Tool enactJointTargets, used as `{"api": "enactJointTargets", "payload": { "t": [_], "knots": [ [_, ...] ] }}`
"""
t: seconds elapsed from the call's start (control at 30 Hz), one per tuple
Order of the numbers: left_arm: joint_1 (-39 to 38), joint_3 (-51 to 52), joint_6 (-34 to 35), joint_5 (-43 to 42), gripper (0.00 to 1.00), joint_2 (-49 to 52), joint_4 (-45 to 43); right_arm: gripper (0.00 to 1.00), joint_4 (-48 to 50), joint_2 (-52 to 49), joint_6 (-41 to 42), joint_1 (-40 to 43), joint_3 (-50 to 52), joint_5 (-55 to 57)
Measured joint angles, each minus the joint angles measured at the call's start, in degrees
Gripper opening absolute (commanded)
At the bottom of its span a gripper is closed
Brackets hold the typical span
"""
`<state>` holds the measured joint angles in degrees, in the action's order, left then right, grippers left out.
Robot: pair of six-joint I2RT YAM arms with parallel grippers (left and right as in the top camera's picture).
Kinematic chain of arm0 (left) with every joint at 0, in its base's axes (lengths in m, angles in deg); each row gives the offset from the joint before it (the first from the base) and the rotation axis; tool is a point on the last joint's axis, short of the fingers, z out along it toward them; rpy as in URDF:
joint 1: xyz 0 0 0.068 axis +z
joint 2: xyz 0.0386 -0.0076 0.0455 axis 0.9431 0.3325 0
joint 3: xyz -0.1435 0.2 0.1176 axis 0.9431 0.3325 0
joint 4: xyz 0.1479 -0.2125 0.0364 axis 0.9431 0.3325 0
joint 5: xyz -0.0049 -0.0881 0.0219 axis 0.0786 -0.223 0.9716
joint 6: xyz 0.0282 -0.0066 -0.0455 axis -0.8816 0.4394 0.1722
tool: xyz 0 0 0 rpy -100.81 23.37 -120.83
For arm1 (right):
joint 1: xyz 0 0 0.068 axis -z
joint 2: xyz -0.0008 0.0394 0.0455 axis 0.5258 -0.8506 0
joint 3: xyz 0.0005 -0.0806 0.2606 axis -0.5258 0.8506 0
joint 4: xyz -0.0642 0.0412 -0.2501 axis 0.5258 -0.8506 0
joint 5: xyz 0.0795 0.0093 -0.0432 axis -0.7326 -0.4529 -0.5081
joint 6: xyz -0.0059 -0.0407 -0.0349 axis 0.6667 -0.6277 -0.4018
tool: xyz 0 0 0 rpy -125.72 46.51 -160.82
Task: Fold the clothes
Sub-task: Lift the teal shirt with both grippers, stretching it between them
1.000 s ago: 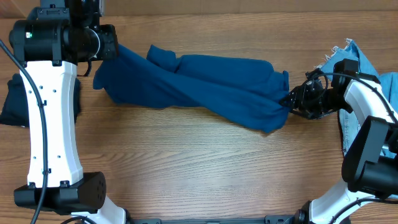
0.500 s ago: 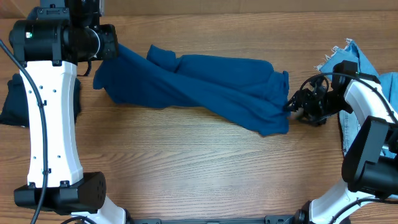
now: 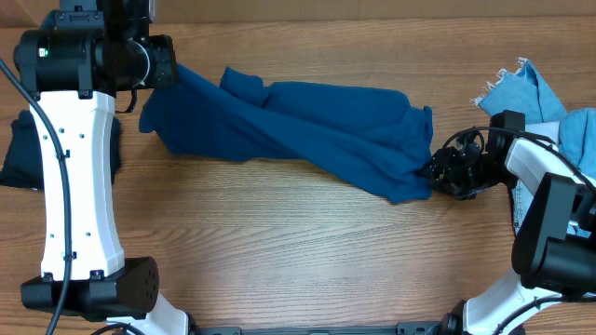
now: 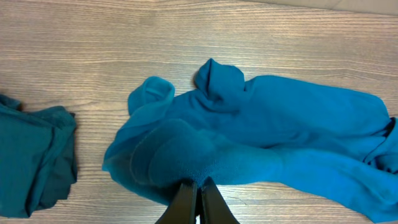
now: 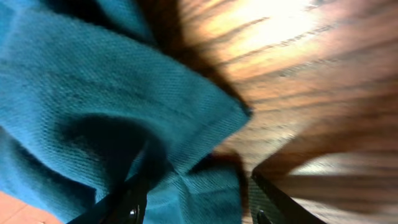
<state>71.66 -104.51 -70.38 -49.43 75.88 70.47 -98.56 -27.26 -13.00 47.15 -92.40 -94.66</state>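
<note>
The medium-blue jersey garment (image 3: 307, 130) lies crumpled across the table, from far left to right. My left gripper (image 3: 166, 74) is shut on its left end and holds that end raised; the wrist view shows the jaws closed on a bunch of the cloth (image 4: 199, 186). My right gripper (image 3: 438, 172) is at the garment's right end. Its fingers (image 5: 134, 199) stand wide apart, with a corner of the blue cloth (image 5: 205, 180) lying between them, not pinched. A dark navy garment (image 3: 14, 154) lies at the far left, also seen in the left wrist view (image 4: 31, 155).
Pale frayed denim pieces (image 3: 521, 88) lie at the right edge, partly under my right arm. Bare wooden table (image 3: 279, 242) lies in front of the garment.
My right gripper has shifted slightly toward the table's front along the garment's right end. The left arm and the garment's left end have not moved.
</note>
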Motion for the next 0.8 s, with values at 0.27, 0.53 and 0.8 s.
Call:
{"api": "enactJointTargets", "payload": {
  "t": [0.27, 0.53, 0.8],
  "knots": [
    [0.00, 0.00, -0.04, 0.00, 0.04, 0.00, -0.02, 0.18, 2.08, 0.00, -0.55, -0.09, 0.61, -2.67],
    [0.00, 0.00, -1.14, -0.02, 0.04, 0.00, -0.24, 0.04, -0.63, 0.00, -1.03, -0.09, 0.46, -5.11],
    [0.00, -0.13, -2.64, -0.02, 0.04, 0.00, -0.79, 0.04, -15.85, 12.68, -4.33, 0.07, -12.31, -4.26]
  ]
}}
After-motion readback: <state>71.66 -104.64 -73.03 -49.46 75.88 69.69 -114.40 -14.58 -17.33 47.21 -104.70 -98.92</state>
